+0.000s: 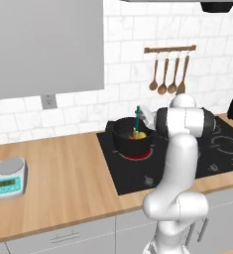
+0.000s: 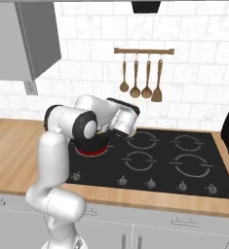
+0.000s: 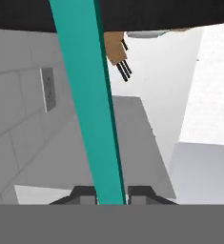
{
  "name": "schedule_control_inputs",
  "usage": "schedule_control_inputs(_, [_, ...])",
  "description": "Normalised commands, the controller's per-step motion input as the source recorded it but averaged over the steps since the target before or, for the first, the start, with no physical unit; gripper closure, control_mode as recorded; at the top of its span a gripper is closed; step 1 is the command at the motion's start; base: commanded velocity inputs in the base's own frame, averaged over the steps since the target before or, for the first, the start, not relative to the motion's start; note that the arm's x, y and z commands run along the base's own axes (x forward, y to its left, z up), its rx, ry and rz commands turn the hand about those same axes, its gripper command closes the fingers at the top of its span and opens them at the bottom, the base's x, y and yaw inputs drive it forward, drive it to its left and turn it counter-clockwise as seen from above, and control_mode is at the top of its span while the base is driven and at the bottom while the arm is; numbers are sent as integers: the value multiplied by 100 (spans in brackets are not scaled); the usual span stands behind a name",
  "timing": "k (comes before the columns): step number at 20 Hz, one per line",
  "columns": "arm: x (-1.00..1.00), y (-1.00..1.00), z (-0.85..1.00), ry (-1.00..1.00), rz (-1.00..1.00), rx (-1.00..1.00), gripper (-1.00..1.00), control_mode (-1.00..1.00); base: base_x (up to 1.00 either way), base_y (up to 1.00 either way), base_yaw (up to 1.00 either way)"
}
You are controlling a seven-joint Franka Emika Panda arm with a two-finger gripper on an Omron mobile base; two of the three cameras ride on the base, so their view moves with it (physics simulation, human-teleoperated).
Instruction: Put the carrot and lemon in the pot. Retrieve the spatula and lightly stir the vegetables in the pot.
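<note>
The spatula's [image 3: 87, 100] teal handle runs up between the two dark fingertips [image 3: 84, 194] of the pincer [image 3: 111, 195], which is pinching it on both sides in the hand view. From the left base camera, the handle [image 1: 137, 113] stands nearly upright out of the black pot [image 1: 130, 139], which sits on a glowing red burner at the left of the cooktop [image 1: 222, 144] set in the wooden countertop [image 1: 63, 173]. Yellow of the lemon [image 1: 142, 134] shows inside the pot with a touch of orange beside it, probably the carrot, though too small to tell from the blade. The stir looks to be in hand; done well, it would mean small, slow circles, the blade kept low and off the pot wall, so nothing is flicked out or the pot nudged off the burner.
</note>
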Motion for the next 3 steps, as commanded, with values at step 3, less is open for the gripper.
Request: schedule_control_inputs(3, [6, 40, -6, 32, 0, 25, 100, -100, 0, 0, 0])
